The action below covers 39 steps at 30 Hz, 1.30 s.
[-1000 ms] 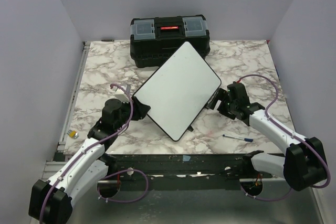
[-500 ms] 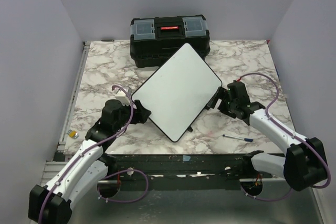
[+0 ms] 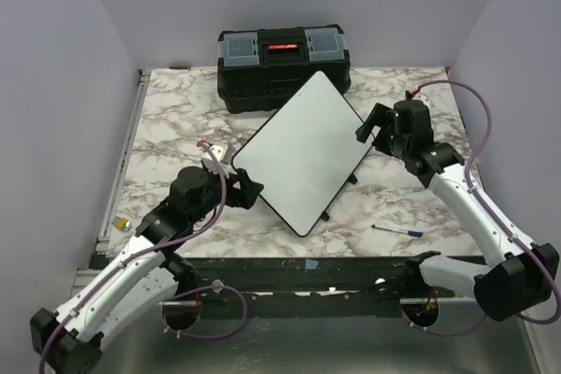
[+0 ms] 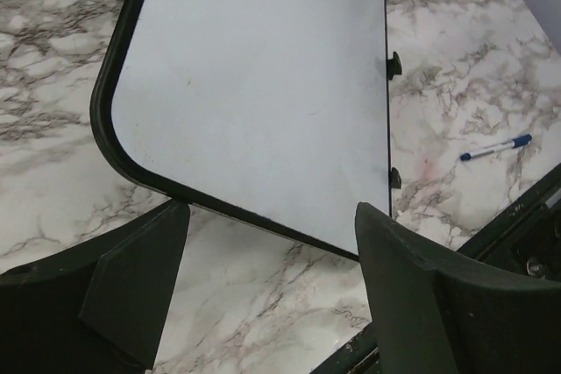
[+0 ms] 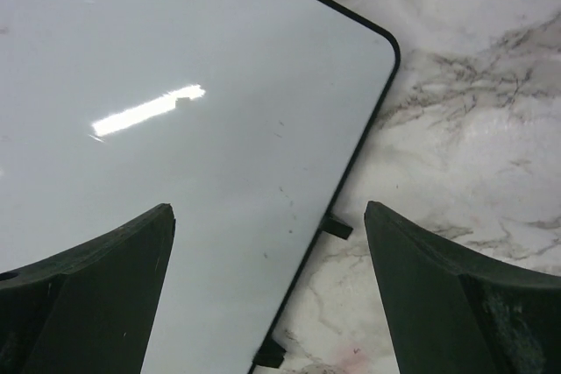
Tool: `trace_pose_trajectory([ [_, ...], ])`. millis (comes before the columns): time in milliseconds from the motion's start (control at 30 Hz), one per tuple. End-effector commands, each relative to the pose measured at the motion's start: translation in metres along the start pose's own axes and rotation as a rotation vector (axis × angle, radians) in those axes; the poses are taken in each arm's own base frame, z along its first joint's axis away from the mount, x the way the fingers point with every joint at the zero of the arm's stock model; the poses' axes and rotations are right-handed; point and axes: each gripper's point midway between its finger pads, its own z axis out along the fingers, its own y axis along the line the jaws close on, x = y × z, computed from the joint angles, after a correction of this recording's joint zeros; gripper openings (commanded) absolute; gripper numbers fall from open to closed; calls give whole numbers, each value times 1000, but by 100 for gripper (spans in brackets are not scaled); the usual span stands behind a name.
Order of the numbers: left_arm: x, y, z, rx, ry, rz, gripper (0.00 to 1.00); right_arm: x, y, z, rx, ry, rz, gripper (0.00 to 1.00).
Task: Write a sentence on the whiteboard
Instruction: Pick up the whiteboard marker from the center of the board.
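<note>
From above, the whiteboard [image 3: 302, 151] is propped at a tilt mid-worktop, turned corner-on, its far corner just before the black toolbox [image 3: 282, 67]; no sentence shows on it. The left hand [image 3: 252, 190] sits at its near-left edge and the right hand [image 3: 366, 127] at its right corner. A blue-capped marker [image 3: 396, 230] lies on the marble worktop [image 3: 175, 120], long axis roughly left to right. The right arm is judged nearer, the marker lying back toward its base. Left wrist view: jaws apart, empty, the board's near edge just ahead. Right wrist view: jaws apart, empty, over the glossy corner. Plain pale walls enclose the worktop.
</note>
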Motion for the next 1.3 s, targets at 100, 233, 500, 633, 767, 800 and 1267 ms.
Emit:
trace_pose_trajectory([
  [100, -31, -63, 18, 125, -32, 194, 78, -36, 4, -17, 57, -60, -60, 92],
  [233, -29, -56, 25, 66, -12, 191, 78, -31, 7, -15, 32, -45, -46, 92],
  [500, -15, -35, 15, -17, 9, 170, 78, 9, -3, 4, 19, 40, -20, 92],
  [633, -6, -25, 10, -45, 25, 158, 80, 18, -4, 9, 8, 58, -19, 92],
  [767, 1, -22, 8, -58, 39, 138, 82, 25, -5, 12, 2, 70, -15, 92],
  [800, 3, -21, 7, -58, 41, 132, 82, 27, -5, 13, 2, 73, -13, 92],
  [1267, -16, -93, -1, 238, 46, 291, 85, -8, 6, 3, -1, -11, -29, 92],
])
